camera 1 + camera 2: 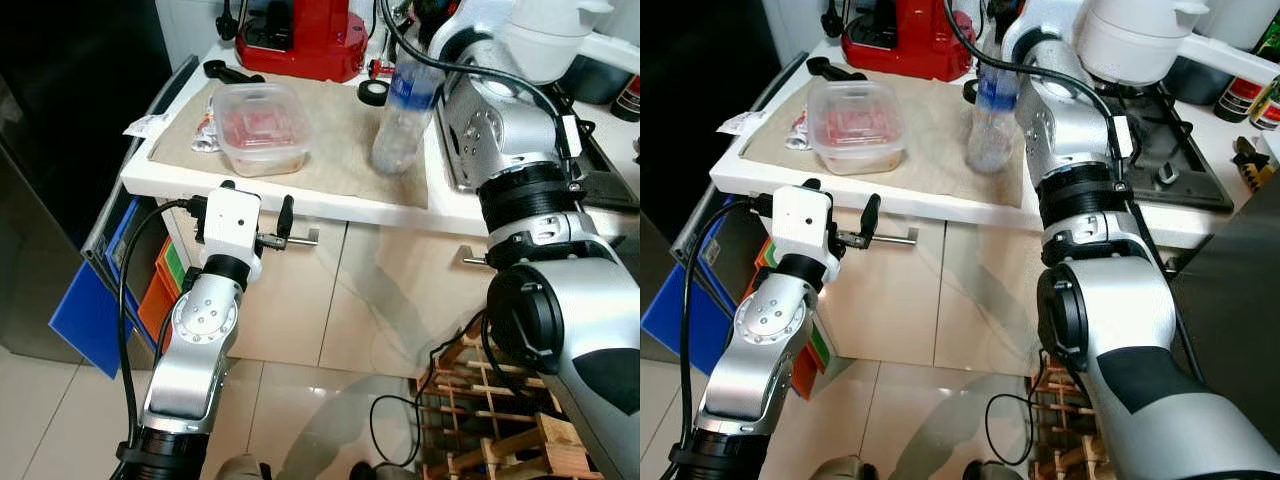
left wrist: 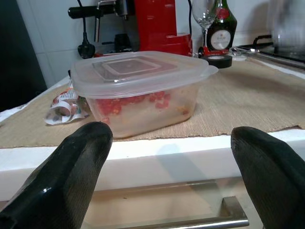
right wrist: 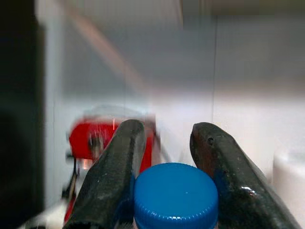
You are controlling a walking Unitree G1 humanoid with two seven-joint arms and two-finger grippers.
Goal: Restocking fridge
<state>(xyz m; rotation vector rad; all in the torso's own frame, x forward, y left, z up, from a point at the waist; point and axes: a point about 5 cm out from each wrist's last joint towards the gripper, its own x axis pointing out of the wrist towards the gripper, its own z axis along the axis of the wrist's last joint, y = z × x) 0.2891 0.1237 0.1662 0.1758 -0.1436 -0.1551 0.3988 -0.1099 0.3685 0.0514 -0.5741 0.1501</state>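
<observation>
At frame centre, the right gripper (image 3: 164,157) clamps its black fingers around a clear plastic bottle (image 1: 403,120) above the woven mat (image 1: 340,140), while the left gripper (image 2: 171,157) gapes before a lidded plastic tub (image 2: 140,90).

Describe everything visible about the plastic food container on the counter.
The plastic food container is a clear, rounded-square tub with a translucent snap-on lid, shut. Red pieces and something pale show through its walls. It sits upright and flat on the tan woven mat near the counter's front edge, a crumpled wrapper at its side. The left gripper hangs open just before and below it, not touching.
</observation>
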